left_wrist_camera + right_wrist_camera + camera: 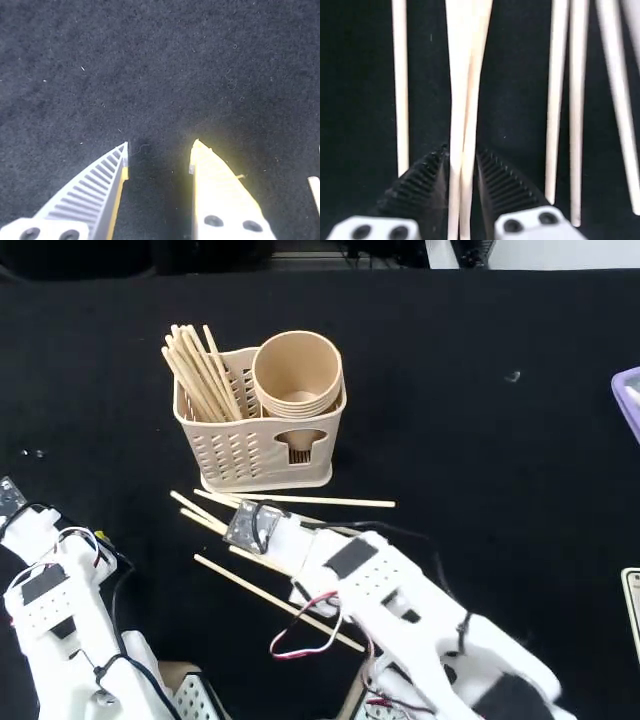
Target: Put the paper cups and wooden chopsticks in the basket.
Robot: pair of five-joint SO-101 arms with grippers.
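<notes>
Left gripper (160, 155) hangs over bare black table (150, 60), its fingers (107, 182) spread apart with nothing between them; nothing lies ahead of the tips. Right gripper (462, 162) is low at the table, its toothed fingers (425, 180) closed against either side of a pair of chopsticks (462, 75) that runs straight out past the fingertips. Loose chopsticks (570, 100) lie flat on the cloth outside the fingers, one on one flank and several on the other, apart from the gripped pair. In the high view the basket (250, 450) stands just beyond the right gripper's fingertips, upright. Its one compartment holds a bundle of chopsticks (200, 370) standing on end and leaning outward; the other holds nested paper cups (298, 375), mouth up. Well away from both sets of fingers, a purple object (628, 400) sits at the table's edge.
</notes>
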